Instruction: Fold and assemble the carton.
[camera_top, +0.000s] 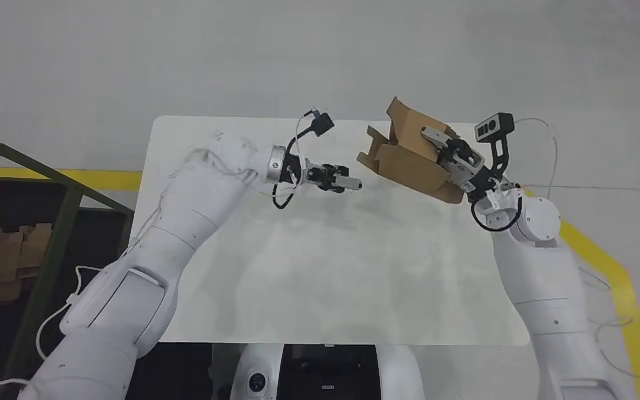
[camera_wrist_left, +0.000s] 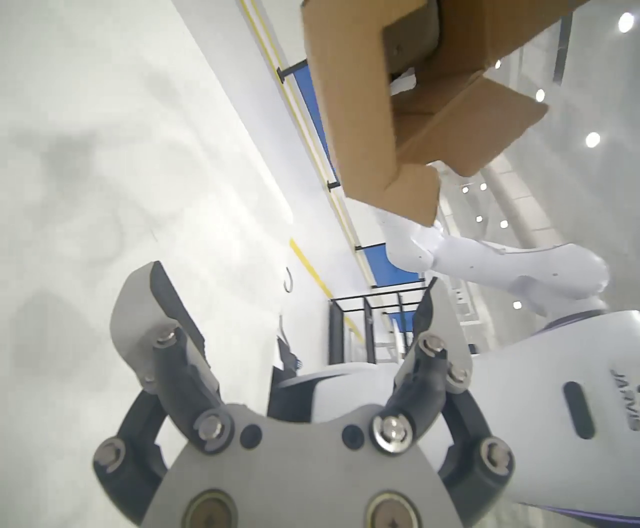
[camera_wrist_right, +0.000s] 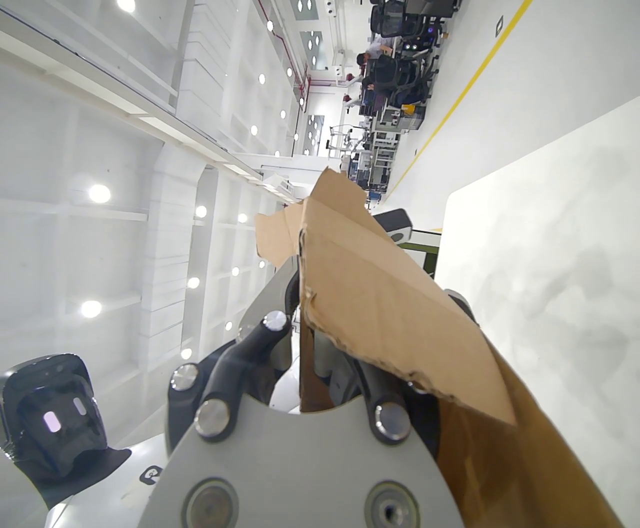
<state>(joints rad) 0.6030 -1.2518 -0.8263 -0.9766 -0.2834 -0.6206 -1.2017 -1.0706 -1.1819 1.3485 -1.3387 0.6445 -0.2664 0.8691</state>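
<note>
I judge flap folding is in hand: the right tool (camera_top: 452, 158) clamps the carton (camera_top: 405, 160) at upper right. The left tool (camera_top: 348, 183), wide open and empty, should next press a flap.

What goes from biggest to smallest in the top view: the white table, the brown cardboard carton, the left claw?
1. White rectangular table, by far the largest.
2. Brown cardboard carton, held up nearer the camera, yet clearly second.
3. Metal left claw, the smallest.
</note>
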